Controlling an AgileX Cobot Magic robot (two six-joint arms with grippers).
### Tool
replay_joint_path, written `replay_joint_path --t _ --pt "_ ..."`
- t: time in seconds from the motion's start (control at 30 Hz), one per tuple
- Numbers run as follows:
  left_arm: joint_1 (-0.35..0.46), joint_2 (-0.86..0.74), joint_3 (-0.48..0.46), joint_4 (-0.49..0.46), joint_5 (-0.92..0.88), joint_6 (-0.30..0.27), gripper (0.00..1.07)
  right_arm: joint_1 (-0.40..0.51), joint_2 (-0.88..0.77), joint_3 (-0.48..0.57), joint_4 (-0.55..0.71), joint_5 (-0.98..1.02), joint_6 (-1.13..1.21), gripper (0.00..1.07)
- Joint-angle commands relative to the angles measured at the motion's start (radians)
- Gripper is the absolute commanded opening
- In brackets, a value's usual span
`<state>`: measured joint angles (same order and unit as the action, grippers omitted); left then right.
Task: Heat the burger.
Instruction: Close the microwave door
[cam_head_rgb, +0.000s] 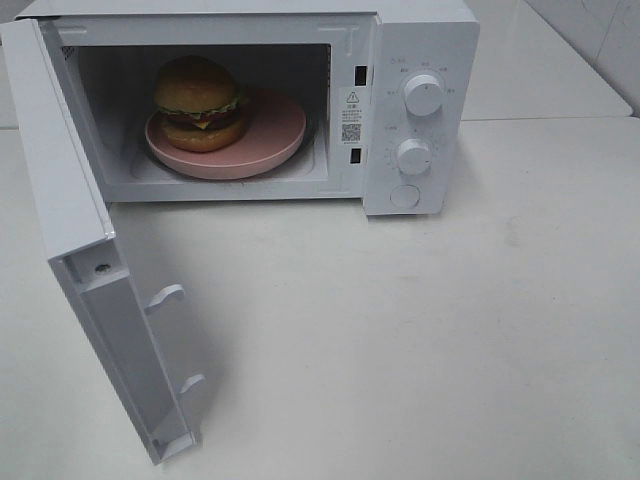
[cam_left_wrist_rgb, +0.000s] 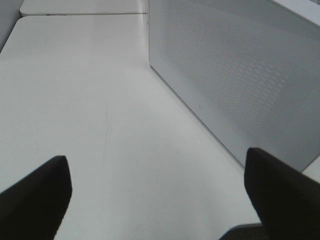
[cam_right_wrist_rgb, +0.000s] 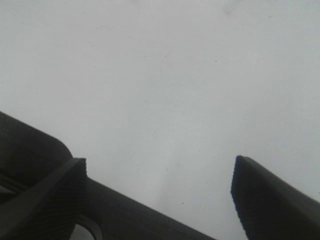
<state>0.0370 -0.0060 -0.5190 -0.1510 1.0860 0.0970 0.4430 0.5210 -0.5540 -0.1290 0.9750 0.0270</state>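
The burger (cam_head_rgb: 198, 103) sits inside the white microwave (cam_head_rgb: 420, 40), on a flat pink plate (cam_head_rgb: 270, 135) that fills much of the oven floor. It rests toward the left rear part of that plate, with its domed bun uppermost and a dark-greenish layer showing between the halves. The microwave's door (cam_head_rgb: 60, 150) stands swung wide open on its left hinge, its inner face turned toward the cavity and two latch hooks (cam_head_rgb: 165, 297) projecting from its free edge. On the control panel to the right of the cavity, an upper knob (cam_head_rgb: 423, 95) sits above a lower knob (cam_head_rgb: 413, 157), with a round button (cam_head_rgb: 404, 197) below them. The microwave stands on a pale tabletop (cam_head_rgb: 400, 330). The left hand (cam_left_wrist_rgb: 155, 162) is spread wide and holds nothing; its two dark fingers (cam_left_wrist_rgb: 40, 195) hang over bare tabletop, with a white panel (cam_left_wrist_rgb: 240, 75) covered in a fine dotted pattern standing just beside it. The right hand (cam_right_wrist_rgb: 160, 162) is likewise spread wide and empty, its fingers (cam_right_wrist_rgb: 265, 200) over plain tabletop.
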Motion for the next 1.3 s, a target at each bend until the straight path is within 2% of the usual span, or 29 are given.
replay_joint_path --t 0.03,0.07,0.13,0.23,0.6,1.3 --pt "-0.001 -0.017 0.002 0.003 -0.014 -0.003 0.89 -0.057 -0.075 0.024 0.02 -0.025 0.005 0.76" --pt "-0.001 -0.017 0.002 0.003 -0.014 -0.003 0.89 -0.057 -0.075 0.024 0.02 -0.025 0.005 0.76" --pt "-0.001 -0.017 0.002 0.003 -0.014 -0.003 0.89 -0.122 -0.149 0.033 0.032 -0.032 -0.006 0.76" --pt "-0.001 -0.017 0.002 0.003 -0.014 -0.003 0.89 -0.169 -0.196 0.033 0.058 -0.029 -0.038 0.76" --pt "-0.001 -0.017 0.002 0.003 -0.014 -0.003 0.89 -0.295 -0.358 0.057 0.106 0.02 -0.09 0.76" --pt "-0.001 -0.017 0.002 0.003 -0.014 -0.003 0.89 -0.303 -0.552 0.057 0.106 0.02 -0.086 0.76"
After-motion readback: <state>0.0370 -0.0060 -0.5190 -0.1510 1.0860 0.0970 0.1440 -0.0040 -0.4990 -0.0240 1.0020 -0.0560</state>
